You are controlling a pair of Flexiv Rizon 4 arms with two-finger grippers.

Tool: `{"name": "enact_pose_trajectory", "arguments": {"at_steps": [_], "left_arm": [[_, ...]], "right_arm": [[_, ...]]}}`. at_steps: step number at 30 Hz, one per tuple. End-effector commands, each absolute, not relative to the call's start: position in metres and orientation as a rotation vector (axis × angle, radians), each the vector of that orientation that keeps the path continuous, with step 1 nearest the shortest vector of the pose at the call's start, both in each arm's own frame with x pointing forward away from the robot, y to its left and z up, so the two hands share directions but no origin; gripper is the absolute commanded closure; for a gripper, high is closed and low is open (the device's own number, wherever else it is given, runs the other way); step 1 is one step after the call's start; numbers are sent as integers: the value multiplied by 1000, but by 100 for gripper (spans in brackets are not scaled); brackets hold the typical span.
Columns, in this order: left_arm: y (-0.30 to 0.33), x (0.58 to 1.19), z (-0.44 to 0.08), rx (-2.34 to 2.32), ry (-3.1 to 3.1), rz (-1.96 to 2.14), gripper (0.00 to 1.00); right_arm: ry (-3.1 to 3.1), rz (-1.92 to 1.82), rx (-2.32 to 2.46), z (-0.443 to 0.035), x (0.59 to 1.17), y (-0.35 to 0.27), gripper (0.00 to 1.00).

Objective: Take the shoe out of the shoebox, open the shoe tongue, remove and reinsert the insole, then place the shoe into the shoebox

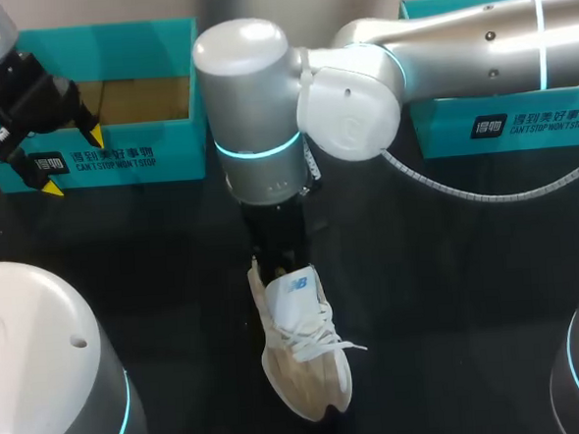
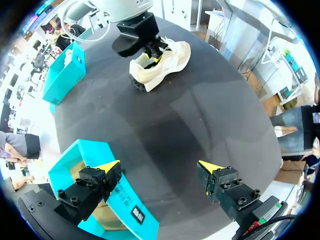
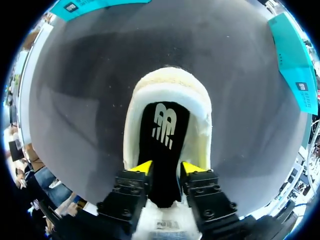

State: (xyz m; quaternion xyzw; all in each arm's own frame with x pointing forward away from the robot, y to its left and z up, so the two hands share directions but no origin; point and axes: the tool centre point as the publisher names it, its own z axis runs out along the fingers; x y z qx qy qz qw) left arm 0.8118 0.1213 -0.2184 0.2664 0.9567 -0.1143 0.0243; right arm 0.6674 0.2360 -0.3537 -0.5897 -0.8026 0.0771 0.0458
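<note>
A cream sneaker [image 1: 303, 359] lies on the black table, toe toward the front edge, laces loose and tongue [image 1: 294, 293] pulled up. My right gripper [image 3: 167, 169] reaches into its mouth from above. The yellow fingertips [image 3: 143, 167] stand a little apart, and the black insole [image 3: 165, 125] lies flat in the shoe between and ahead of them; I see no pinch on it. The left wrist view shows the same gripper [image 2: 150, 47] at the shoe [image 2: 162, 62]. My left gripper [image 1: 74, 163] hangs open over the front wall of the teal shoebox [image 1: 119, 159], holding nothing [image 2: 160, 166].
A second teal box [image 1: 505, 125] stands at the back right, under my right arm. A white cable [image 1: 485, 193] sags from that arm over the table. The open shoebox [image 2: 127, 202] has a brown inside and sits at the back left.
</note>
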Motion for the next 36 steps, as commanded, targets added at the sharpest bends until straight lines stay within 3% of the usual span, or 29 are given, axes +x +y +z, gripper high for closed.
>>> {"name": "enact_pose_trajectory", "arguments": {"at_steps": [1,36], "left_arm": [[122,811,-218,825,2960,-350,0],[122,811,-218,825,2960,-350,0]], "right_arm": [[-2468,243,-1800,-349,664,235,0],[-2392,416,-1832,-339,647,232,0]]}}
